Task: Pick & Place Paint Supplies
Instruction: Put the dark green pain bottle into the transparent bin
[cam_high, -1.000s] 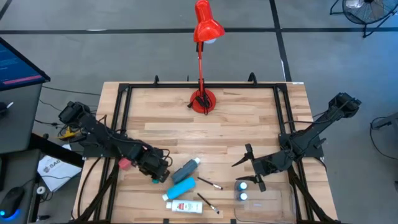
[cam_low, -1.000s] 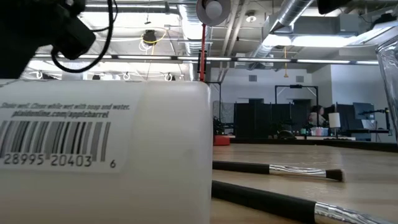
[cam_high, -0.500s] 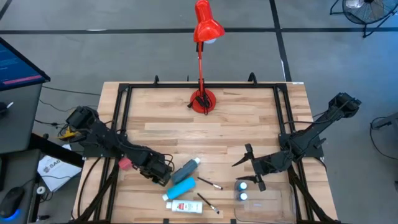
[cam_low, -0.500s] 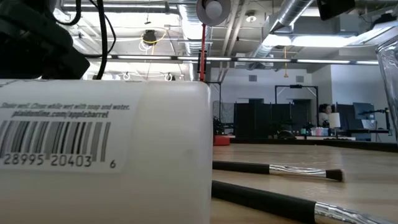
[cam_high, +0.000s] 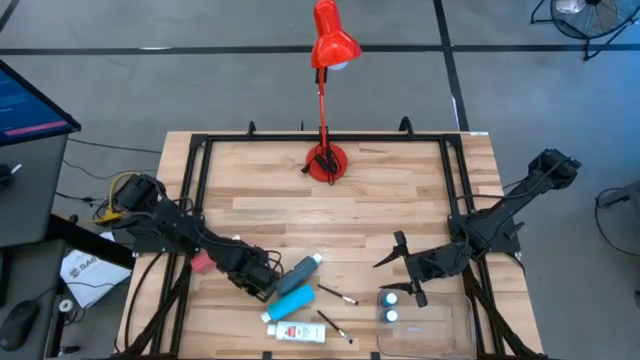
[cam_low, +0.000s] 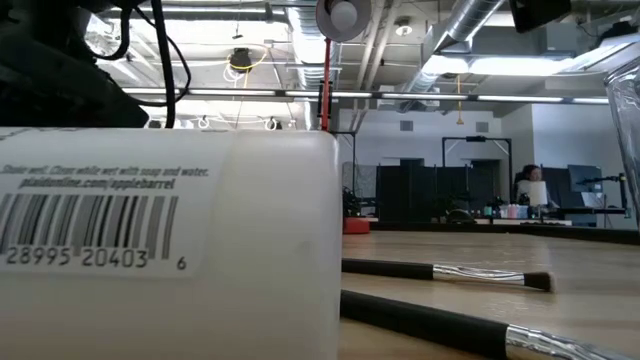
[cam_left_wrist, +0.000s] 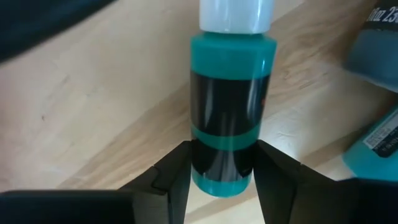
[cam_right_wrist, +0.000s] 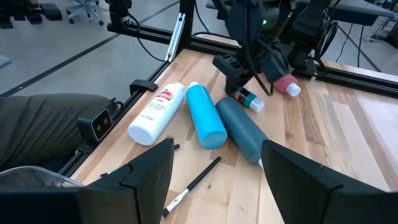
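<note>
Left gripper (cam_left_wrist: 221, 177) low at front-left of table (cam_high: 400, 200), fingers clamped on lying teal paint bottle (cam_left_wrist: 229, 106) near its base, white cap pointing away; bottle beside grey-blue tube (cam_high: 299, 270), bright blue tube (cam_high: 292, 300) and white tube (cam_high: 293, 331). Right gripper (cam_high: 392, 262) hovering front-right, jaws wide, holding nothing. Two brushes (cam_high: 338, 294) on wood nearby. Two white-capped bottles (cam_high: 389, 306) in clear tray (cam_high: 445, 325). Red lamp (cam_high: 326, 60) at back

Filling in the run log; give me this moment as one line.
left gripper: shut on teal bottle, lying on table | right gripper: open, idle near clear tray | placed: not yet
</note>
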